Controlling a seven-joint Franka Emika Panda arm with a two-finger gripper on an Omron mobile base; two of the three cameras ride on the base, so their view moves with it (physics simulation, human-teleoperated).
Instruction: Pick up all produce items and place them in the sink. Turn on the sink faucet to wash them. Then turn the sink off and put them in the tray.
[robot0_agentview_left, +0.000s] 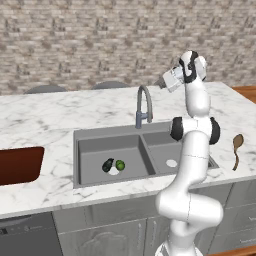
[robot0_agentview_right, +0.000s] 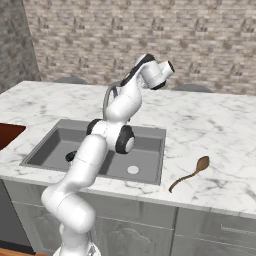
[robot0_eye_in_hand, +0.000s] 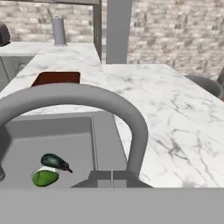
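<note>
Both produce items lie in the left basin of the grey sink (robot0_agentview_left: 90, 145) by its drain: a dark oblong one (robot0_agentview_left: 107, 165) and a bright green ball (robot0_agentview_left: 120, 164). In the hand view the dark one (robot0_eye_in_hand: 54, 162) rests just above the green one (robot0_eye_in_hand: 45, 177). The sink faucet (robot0_agentview_left: 144, 107) arches over the divider, and its spout (robot0_eye_in_hand: 87, 96) curves close in front of the hand. My gripper (robot0_agentview_left: 165, 82) hovers high, just right of the faucet's top. Its fingertips (robot0_eye_in_hand: 113, 178) are shut together on nothing. The reddish-brown tray (robot0_agentview_left: 17, 165) sits on the counter at far left.
A brown wooden spoon (robot0_agentview_left: 237, 150) lies on the marble right of the sink. Two grey chair backs (robot0_agentview_left: 45, 89) rise behind the far counter edge. A grey cylinder (robot0_eye_in_hand: 58, 30) stands on the distant counter. A brick wall runs behind.
</note>
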